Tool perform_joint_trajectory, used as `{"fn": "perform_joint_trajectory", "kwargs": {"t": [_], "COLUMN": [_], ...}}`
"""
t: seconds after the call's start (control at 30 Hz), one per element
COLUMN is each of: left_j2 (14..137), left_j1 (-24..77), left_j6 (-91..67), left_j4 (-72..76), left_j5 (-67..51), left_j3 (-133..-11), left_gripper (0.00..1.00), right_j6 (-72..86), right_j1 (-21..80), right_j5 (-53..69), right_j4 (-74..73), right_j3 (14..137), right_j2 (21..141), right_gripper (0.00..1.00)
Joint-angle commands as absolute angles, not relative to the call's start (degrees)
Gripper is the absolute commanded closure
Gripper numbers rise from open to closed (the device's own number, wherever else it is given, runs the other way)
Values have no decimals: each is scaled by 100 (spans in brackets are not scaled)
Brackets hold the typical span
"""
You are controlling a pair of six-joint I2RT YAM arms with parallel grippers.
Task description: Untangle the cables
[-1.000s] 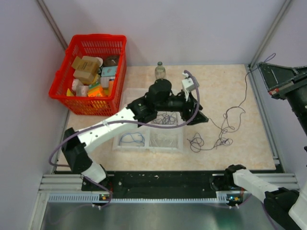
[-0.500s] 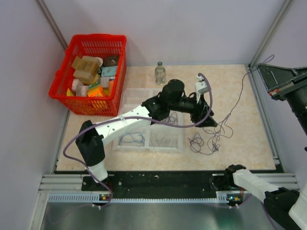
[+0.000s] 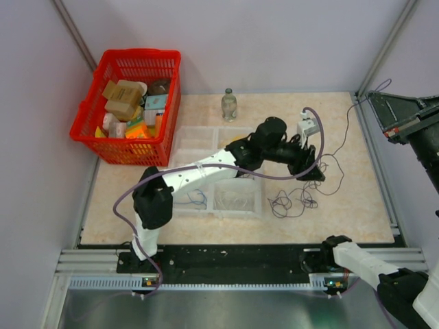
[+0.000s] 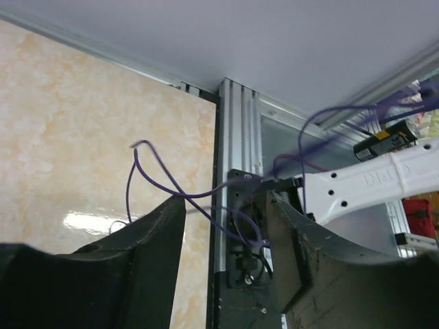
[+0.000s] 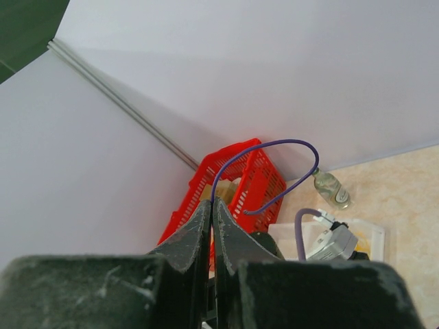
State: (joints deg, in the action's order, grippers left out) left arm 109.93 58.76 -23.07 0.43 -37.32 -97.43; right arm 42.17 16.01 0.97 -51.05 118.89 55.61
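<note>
Right now the cables (image 3: 293,203) are lying in a loose, dark purple bunch on the counter (image 3: 357,205), just to the right of the clear tray (image 3: 199,134) and in the nearer half of the surface. One thin strand is running up from the bunch toward the far right corner, where the right claw (image 5: 212,204) is hanging raised. Its two fingers are pressing tight together on that strand, and a purple loop is arching out from between the tips. The left arm is reaching across the tray to the right, and the left claw (image 4: 226,205) is hovering just beyond the bunch, on its far side. Its fingers are standing apart and gripping nothing, while a purple strand is crossing the gap between them; whether it is touching either finger I cannot tell. A red basket (image 3: 130,103) full of small boxes is sitting at the far left corner, and a small bottle (image 3: 228,104) is standing upright just beyond the tray, well apart from the cables.
</note>
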Motion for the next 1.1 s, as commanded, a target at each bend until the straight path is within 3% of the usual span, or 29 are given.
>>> {"fn": "perform_joint_trajectory", "kwargs": {"t": [0.0, 0.07, 0.1, 0.13, 0.43, 0.6, 0.73, 0.9, 1.07], "left_j2": [11258, 11285, 11259, 11215, 9977, 9966, 10046, 9871, 9677], "left_j1": [5871, 5888, 5889, 5897, 5880, 5713, 5625, 5616, 5616], "left_j6": [-2645, -2654, -2593, -2506, -1670, -1898, -2030, -1960, -1802], "left_j4": [140, 124, 27, -261, -1133, -1756, -2240, -2443, -2391], "left_j5": [-3559, -3534, -3385, -3218, -2321, -2846, -3050, -2778, -2742], "left_j3": [-10406, -10441, -10441, -10433, -9520, -9957, -10256, -10301, -10257], "left_gripper": [53, 67, 79, 99, 100, 100, 100, 100, 100], "right_j6": [4254, 4245, 4202, 4166, 3182, 3032, 3251, 3568, 4199], "right_j1": [1626, 1635, 1635, 1635, 1635, 1635, 1626, 1513, 442], "right_j5": [114, 114, 97, 62, -2353, -917, 236, 62, 877], "right_j4": [-5080, -5080, -5080, -5080, -5238, -5378, -5458, -5273, -5037], "right_j3": [11857, 11804, 11769, 11734, 10207, 8511, 7018, 5899, 5380], "right_j2": [5511, 5520, 5520, 5485, 5019, 5106, 5081, 4369, 4052], "right_gripper": [100, 100, 100, 100, 100, 40, 31, 13, 14]}}
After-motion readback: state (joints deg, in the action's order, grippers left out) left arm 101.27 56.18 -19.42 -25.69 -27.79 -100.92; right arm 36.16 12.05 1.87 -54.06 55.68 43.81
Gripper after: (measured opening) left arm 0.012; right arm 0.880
